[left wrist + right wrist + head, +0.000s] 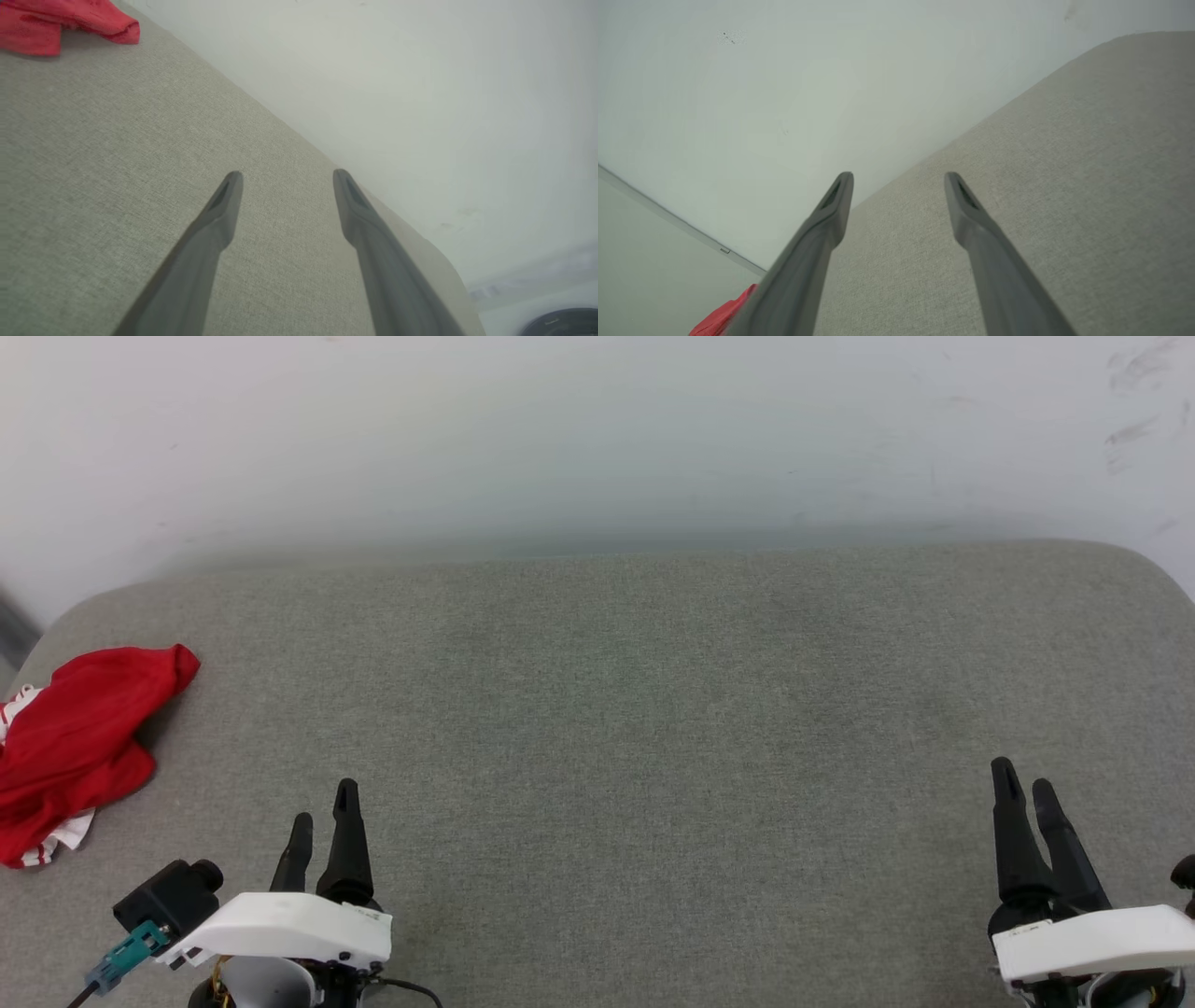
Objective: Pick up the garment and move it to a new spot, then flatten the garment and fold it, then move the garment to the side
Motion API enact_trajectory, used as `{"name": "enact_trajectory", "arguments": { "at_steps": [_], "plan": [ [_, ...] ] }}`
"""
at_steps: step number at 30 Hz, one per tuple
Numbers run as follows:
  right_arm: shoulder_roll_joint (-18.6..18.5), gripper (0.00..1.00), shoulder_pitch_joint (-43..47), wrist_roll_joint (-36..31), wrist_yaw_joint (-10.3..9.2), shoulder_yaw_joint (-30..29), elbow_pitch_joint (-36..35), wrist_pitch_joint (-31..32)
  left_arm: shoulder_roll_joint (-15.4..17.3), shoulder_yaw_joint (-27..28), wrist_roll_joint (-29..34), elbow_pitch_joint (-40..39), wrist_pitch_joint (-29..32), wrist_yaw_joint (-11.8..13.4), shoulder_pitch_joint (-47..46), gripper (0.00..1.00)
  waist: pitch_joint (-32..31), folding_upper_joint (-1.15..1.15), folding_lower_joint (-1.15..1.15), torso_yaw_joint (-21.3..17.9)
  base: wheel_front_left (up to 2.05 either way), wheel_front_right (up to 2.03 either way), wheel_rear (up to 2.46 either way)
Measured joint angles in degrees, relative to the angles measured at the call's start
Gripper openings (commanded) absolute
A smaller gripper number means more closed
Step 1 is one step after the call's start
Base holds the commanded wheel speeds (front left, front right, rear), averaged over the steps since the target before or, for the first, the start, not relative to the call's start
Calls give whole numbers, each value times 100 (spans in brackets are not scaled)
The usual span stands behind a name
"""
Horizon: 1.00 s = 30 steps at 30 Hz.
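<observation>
Step one, the pick-up, is not begun yet. The crumpled red T-shirt with white striped trim (75, 747) lies in a heap at the far left edge of the grey cloth-covered desk (607, 709), well apart from both claws. The left claw (324, 803) is spread wide and holds nothing. The right claw (1021, 776) is spread wide too, also empty, far over on the other side. Next, I think the left claw must reach over to the shirt, come down on a thick fold and pinch it.
</observation>
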Motion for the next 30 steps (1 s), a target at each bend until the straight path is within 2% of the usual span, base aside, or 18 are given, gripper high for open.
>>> {"name": "enact_trajectory", "arguments": {
  "at_steps": [16, 30],
  "plan": [
    [-1, 100, 170, -1405, 0, 126, -186, -272, 188, -375, 1295, -180, -281, 226, 97, 100, 0, 0, 0, 11, 0, 0, 0],
    [-1, 100, 341, -2167, 0, 172, -270, -474, 222, -622, 2047, -290, -494, 309, 218, 100, 4, 0, 0, 36, 0, 0, 0]
  ]
}}
